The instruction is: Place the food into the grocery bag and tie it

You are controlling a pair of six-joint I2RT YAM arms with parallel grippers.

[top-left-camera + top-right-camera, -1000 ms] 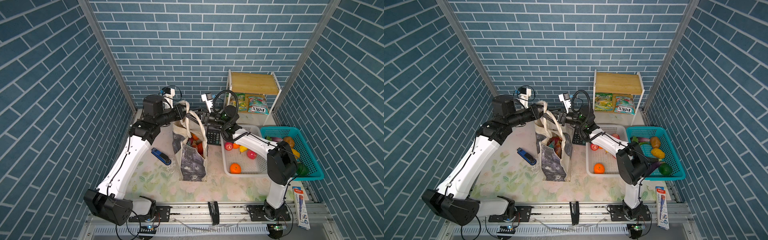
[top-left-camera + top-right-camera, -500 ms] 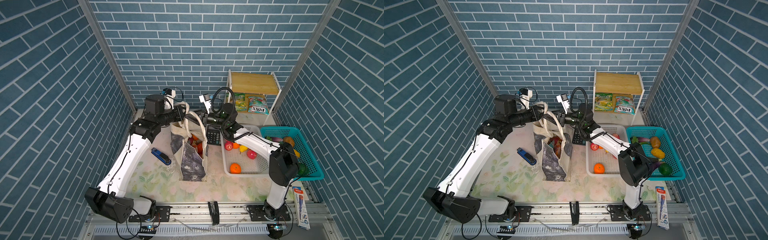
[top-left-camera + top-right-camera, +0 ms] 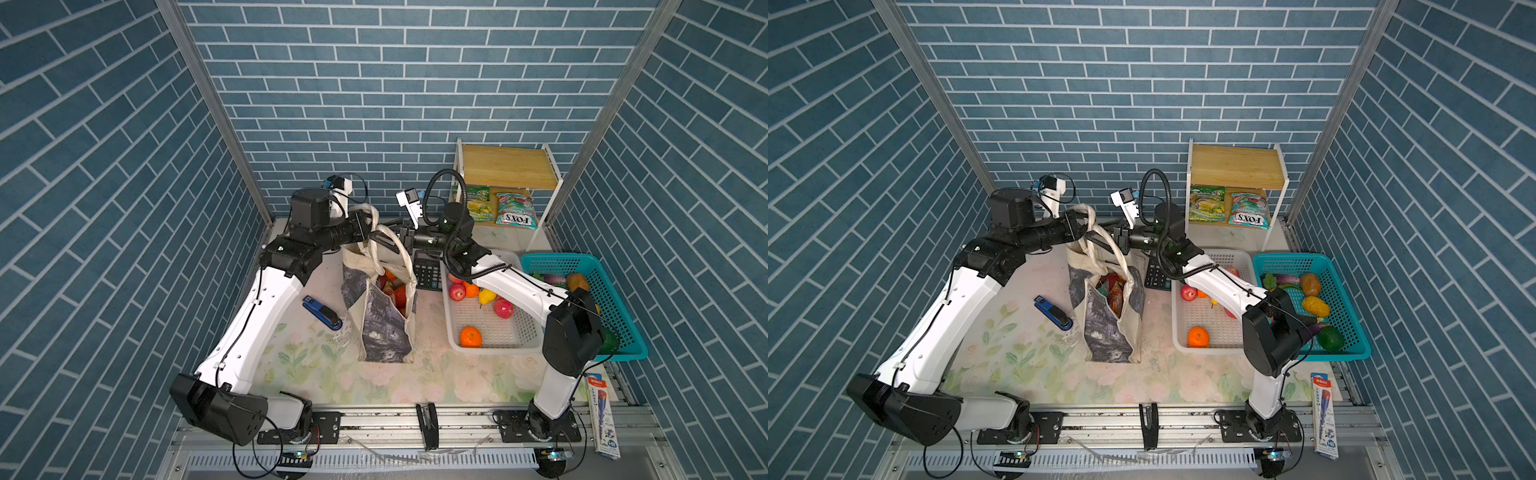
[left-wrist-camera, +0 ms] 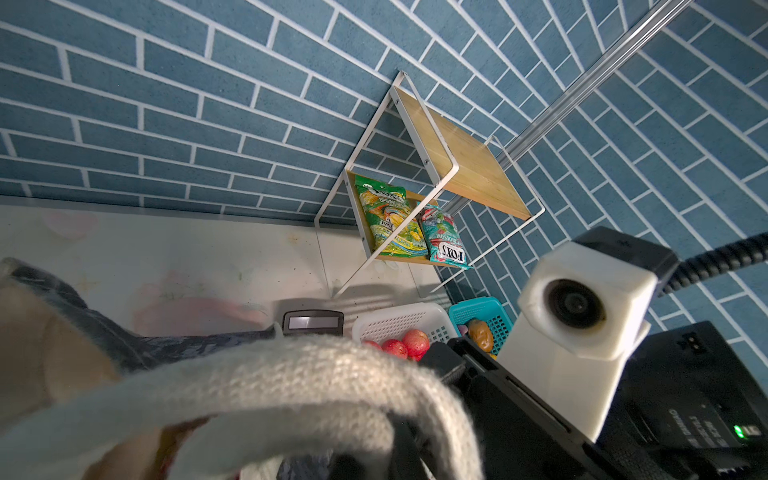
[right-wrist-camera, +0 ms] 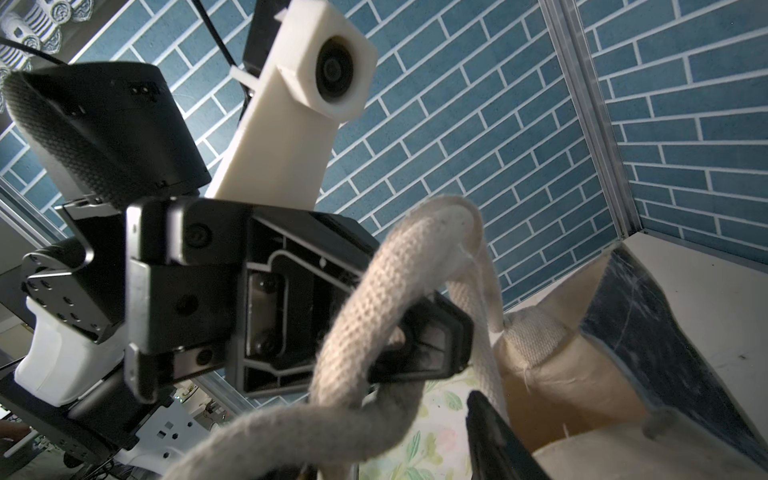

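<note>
You had the grocery bag [image 3: 384,332] standing upright in the middle of the desk [image 3: 316,374], its mouth open, with red and orange food [image 3: 395,293] inside it. Your left tool [image 3: 365,227] was above the far rim of the bag and was clamped on one cream handle [image 5: 374,299]; in the right wrist view the strap ran between its fingers [image 5: 419,353]. Your right tool [image 3: 384,243] faced it from the other side, just beside it, with the jaws apart. A loop of handle hung by these jaws, but I cannot tell if it touched them. More food lay to the right of the bag: apples [image 3: 457,292] and an orange [image 3: 471,336] in the white basket [image 3: 494,328], and candy packets [image 3: 515,210] on the shelf [image 3: 509,166]
</note>
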